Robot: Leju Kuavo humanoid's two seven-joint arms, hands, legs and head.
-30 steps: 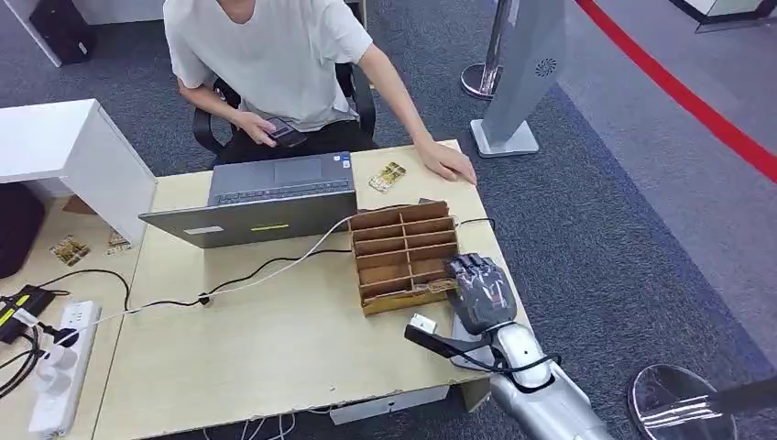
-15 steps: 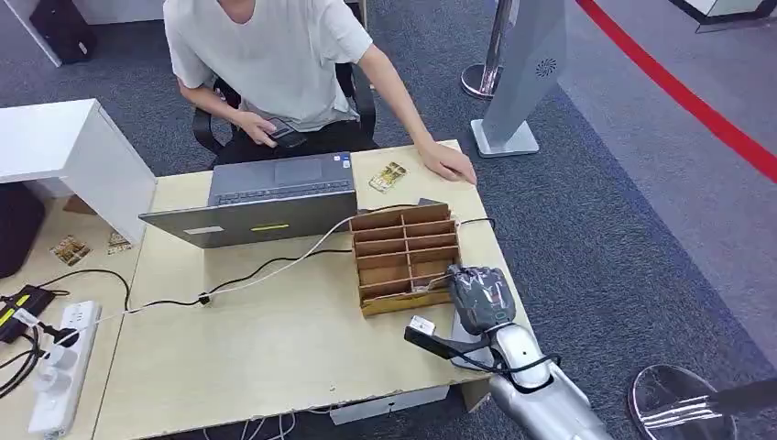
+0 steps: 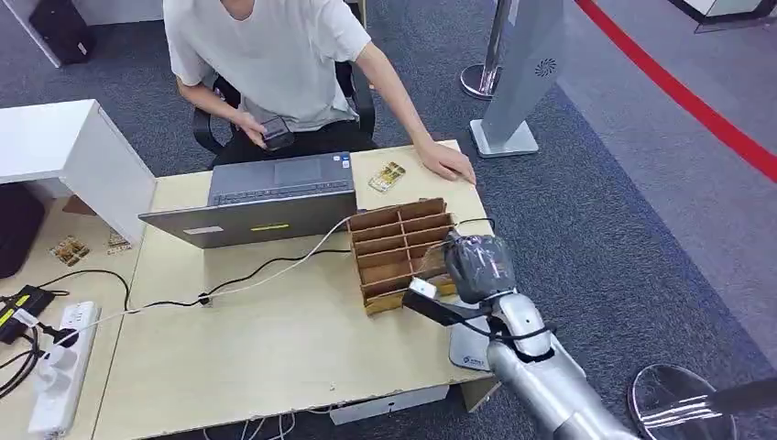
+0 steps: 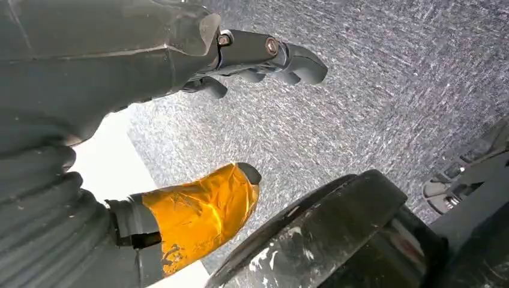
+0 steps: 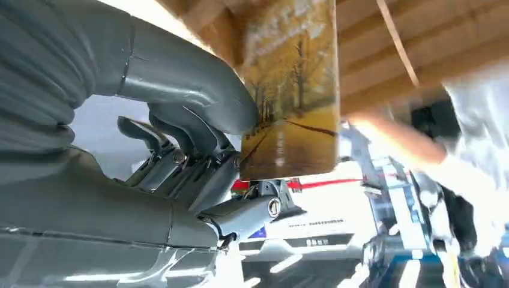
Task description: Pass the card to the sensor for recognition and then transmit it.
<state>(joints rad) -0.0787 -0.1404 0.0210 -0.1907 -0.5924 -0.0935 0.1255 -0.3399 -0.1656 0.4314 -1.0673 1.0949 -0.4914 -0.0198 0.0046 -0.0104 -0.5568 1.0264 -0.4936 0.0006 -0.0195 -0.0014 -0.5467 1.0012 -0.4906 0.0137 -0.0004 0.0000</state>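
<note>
The right hand [image 3: 476,266] was at the right side of the wooden divider box [image 3: 403,252], raised a little above the tabletop [image 3: 266,339]. In the right wrist view this hand [image 5: 198,150] held the card [image 5: 291,90], a card with a yellow picture of trees and a road, between the thick thumb and the darker fingers [image 5: 180,135]; the card stood out past the fingertips, in front of the wooden slats of the box. In the head view the card was hard to see, perhaps hidden behind the hand.

The left hand [image 4: 240,120] was over grey carpet, with its fingers apart and nothing between them.

To the left of the divider box and a little further back, an open laptop [image 3: 266,197] stood on the tabletop, and a white cable [image 3: 275,266] ran from the box side toward the left. Just behind the box, another small card [image 3: 388,176] lay flat. A person in a white shirt [image 3: 275,55] sat behind the tabletop, with one hand [image 3: 447,165] resting on the tabletop near the far right corner of the box and the other holding a dark device [image 3: 275,135].
</note>
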